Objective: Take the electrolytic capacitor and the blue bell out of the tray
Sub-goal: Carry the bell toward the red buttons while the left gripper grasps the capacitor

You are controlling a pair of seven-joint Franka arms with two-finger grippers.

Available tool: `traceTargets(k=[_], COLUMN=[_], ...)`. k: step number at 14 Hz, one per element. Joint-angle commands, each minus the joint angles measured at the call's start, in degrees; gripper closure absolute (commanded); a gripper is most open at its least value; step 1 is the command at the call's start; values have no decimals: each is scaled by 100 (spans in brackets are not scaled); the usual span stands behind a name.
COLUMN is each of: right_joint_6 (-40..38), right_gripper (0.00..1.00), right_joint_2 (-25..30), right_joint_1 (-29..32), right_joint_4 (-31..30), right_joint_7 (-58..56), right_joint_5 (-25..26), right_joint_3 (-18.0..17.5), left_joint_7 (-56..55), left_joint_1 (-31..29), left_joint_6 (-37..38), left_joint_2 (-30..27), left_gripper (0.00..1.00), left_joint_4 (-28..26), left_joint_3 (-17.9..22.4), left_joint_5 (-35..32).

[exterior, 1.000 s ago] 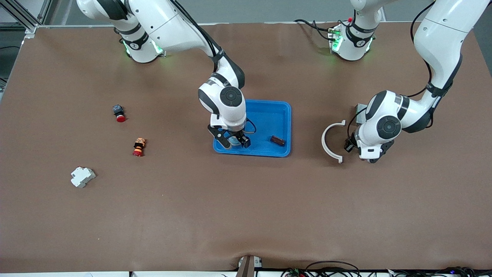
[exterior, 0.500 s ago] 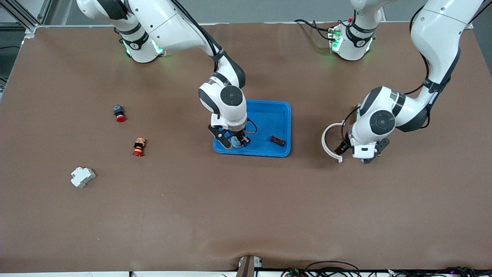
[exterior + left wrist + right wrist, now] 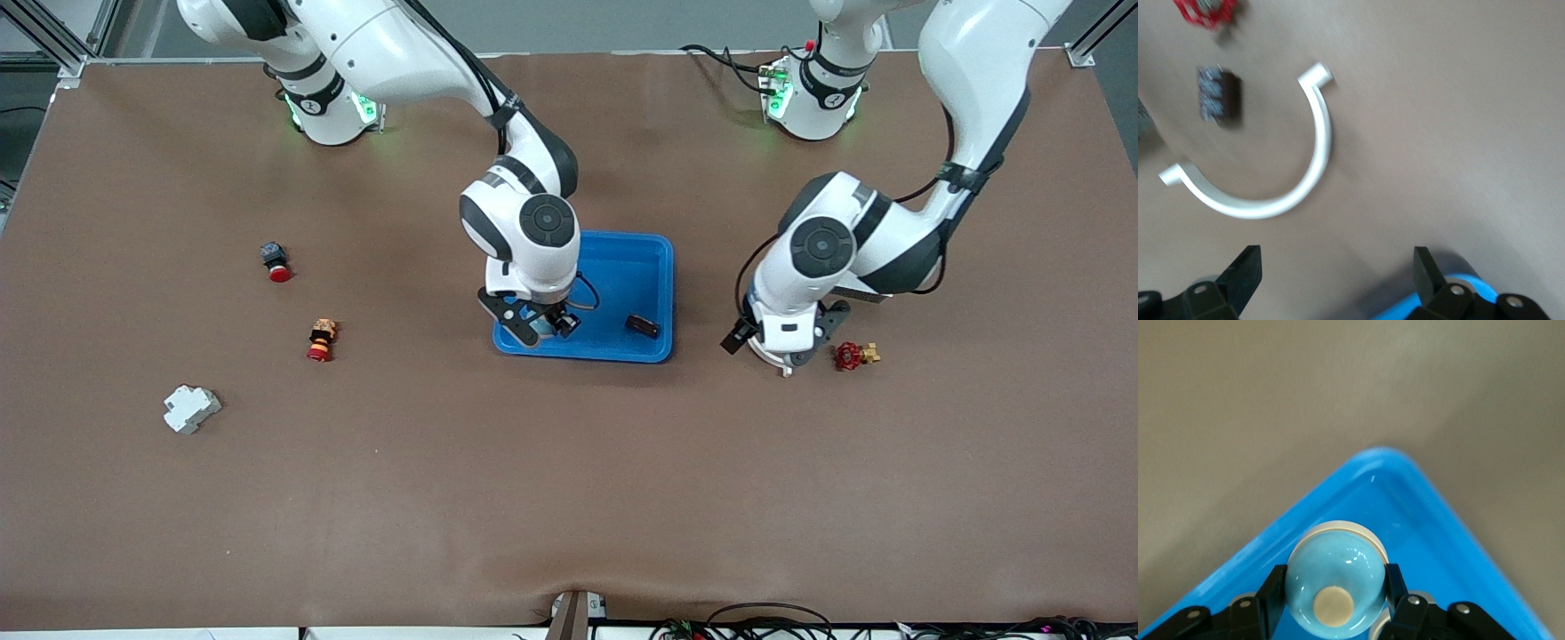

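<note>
A light-blue bell [image 3: 1337, 568] with a cream button on its dome is held up above the corner of the blue tray [image 3: 622, 258] nearest the front camera, toward the right arm's end. My right gripper [image 3: 547, 327] is shut on the bell, one finger on each side of the dome. The capacitor [image 3: 642, 325], a small dark piece, lies in the same tray toward the left arm's end. My left gripper [image 3: 775, 348] hangs open and empty over the table beside the tray, above a white half-ring clamp [image 3: 1318, 137]. The tray's rim [image 3: 1405, 307] shows by one left fingertip.
A red valve handle [image 3: 849, 356] lies beside the left hand. A dark ribbed block [image 3: 1218, 93] sits by the clamp. Toward the right arm's end lie a red push button [image 3: 276, 261], an orange-and-red switch [image 3: 320, 340] and a white breaker [image 3: 189, 408].
The right gripper has closed on the bell. The left arm has swung toward the tray and over the white clamp, uncovering the red valve handle, and its jaws have opened wide.
</note>
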State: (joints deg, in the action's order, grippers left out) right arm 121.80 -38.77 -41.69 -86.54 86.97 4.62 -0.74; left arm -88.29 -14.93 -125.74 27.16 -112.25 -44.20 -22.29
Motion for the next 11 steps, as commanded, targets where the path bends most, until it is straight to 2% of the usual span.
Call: traceTargets(k=[1, 3, 5, 6, 9, 11], right_joint_6=[-26, 341, 1393, 1625, 1654, 1645], right_gripper=[100, 100, 100, 100, 100, 100], right_joint_2=[518, 939, 1571, 1774, 2153, 2356], right_joint_1=[467, 818, 1318, 1547, 2172, 2550], right_joint_4=[-642, -1387, -2651, -3058, -3570, -3764], right_joint_7=[-854, -1478, -2364, -2847, -3965, -4607], right_joint_5=[30, 39, 39, 39, 39, 39], right_joint_3=[-49, -40, -49, -49, -40, -40], left_joint_7=[-713, -1136, -1444, -1593, -2191, -2324], left_joint_1=[524, 823, 991, 1105, 1614, 1817], left_joint_6=[58, -21, -292, -381, -583, -680], left_joint_2=[447, 780, 966, 1062, 1291, 1353], left_gripper=[0, 0, 9, 13, 15, 17], left_joint_4=[510, 774, 837, 837, 854, 854], left_joint_3=[-1, 43, 95, 174, 525, 684], left_joint_5=[6, -21, -82, -230, -723, -768])
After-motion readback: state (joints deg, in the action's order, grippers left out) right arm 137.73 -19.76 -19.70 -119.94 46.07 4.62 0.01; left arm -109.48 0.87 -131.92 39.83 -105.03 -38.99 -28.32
